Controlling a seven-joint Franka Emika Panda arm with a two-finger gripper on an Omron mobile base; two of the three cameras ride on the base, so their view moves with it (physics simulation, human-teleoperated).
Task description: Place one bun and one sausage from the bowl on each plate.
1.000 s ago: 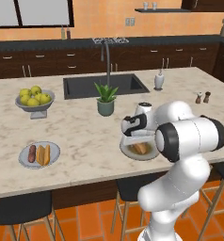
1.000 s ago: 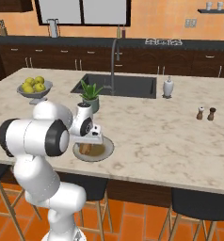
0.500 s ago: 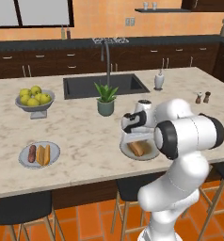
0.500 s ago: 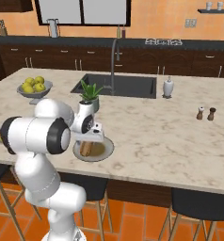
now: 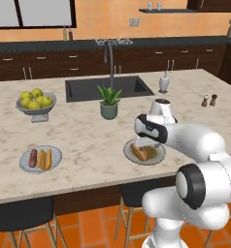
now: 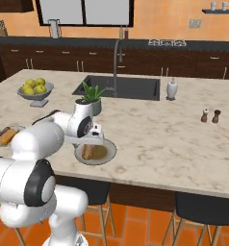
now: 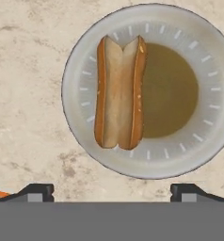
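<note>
Bun [image 7: 119, 92] on the plate [image 7: 198, 136] with the olive-brown middle, lying on the plate's left half in the hand view. That plate sits near the front edge of the counter [image 5: 88, 131]. The gripper [image 7: 112, 190] hangs right above it, and its two dark tips stand wide apart with nothing between them. The bun is just ahead of the tips, not touching them. Over by the counter's left front corner, the other plate [image 5: 26, 167] carries a sausage [image 5: 33, 158] and a second bun [image 5: 45, 159] side by side.
</note>
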